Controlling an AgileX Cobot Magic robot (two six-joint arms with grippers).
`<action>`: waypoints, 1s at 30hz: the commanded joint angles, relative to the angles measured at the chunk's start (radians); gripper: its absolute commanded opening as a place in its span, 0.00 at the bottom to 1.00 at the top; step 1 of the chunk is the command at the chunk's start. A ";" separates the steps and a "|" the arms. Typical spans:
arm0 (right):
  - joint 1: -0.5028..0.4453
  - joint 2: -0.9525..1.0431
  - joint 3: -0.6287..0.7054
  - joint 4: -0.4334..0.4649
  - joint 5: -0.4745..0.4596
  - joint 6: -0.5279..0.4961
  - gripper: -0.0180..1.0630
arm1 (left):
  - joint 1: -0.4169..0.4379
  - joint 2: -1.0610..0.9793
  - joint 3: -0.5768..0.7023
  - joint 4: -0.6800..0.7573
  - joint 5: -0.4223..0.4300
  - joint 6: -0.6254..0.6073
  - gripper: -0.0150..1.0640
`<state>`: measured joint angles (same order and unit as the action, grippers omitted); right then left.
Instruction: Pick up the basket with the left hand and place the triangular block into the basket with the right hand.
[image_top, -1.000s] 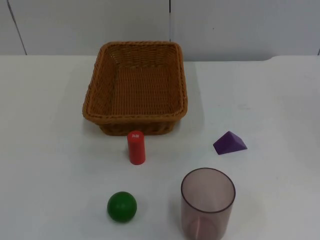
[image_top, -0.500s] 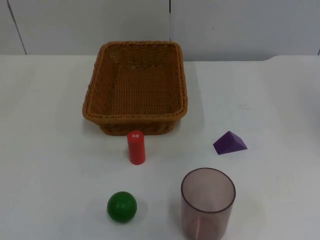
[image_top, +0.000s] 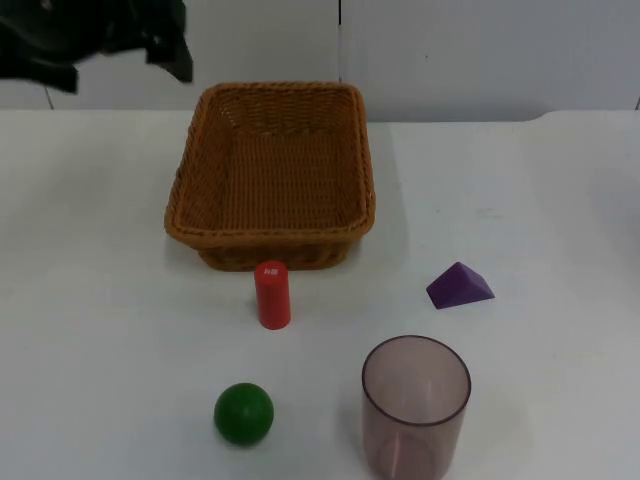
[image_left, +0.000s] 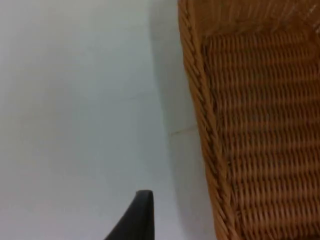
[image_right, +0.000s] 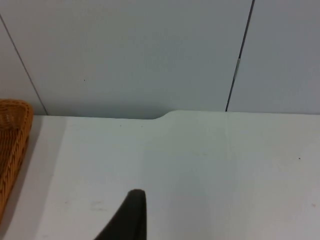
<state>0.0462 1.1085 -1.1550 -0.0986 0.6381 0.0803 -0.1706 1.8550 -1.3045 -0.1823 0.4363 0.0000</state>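
Basket and tumbler on table, both holding nothing.

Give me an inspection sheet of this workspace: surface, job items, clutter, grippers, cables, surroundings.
Surface: white table top, nothing spilled.
Job's things: wicker basket standing on the table, nothing in it; purple triangular block on the table to its right, apart from it.
Clutter: red cylinder upright just in front of the basket; green ball; translucent cup upright.
Grippers: left gripper near the basket's far left corner, holding nothing; right gripper waits above the table, near the partition.
Cables: nothing seen.
Surroundings: grey partition wall.
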 joint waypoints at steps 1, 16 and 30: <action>-0.003 -0.004 -0.010 -0.004 0.003 -0.010 0.99 | -0.006 0.049 -0.044 -0.019 0.006 0.010 0.99; -0.003 -0.004 -0.010 -0.011 0.008 -0.029 0.99 | -0.009 0.437 -0.459 -0.105 0.149 0.036 0.99; -0.003 -0.004 -0.010 -0.007 0.023 -0.055 0.99 | -0.009 0.580 -0.545 -0.115 0.204 0.013 0.93</action>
<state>0.0462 1.1085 -1.1550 -0.1005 0.6591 0.0332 -0.1743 2.4344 -1.8428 -0.2828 0.6370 0.0203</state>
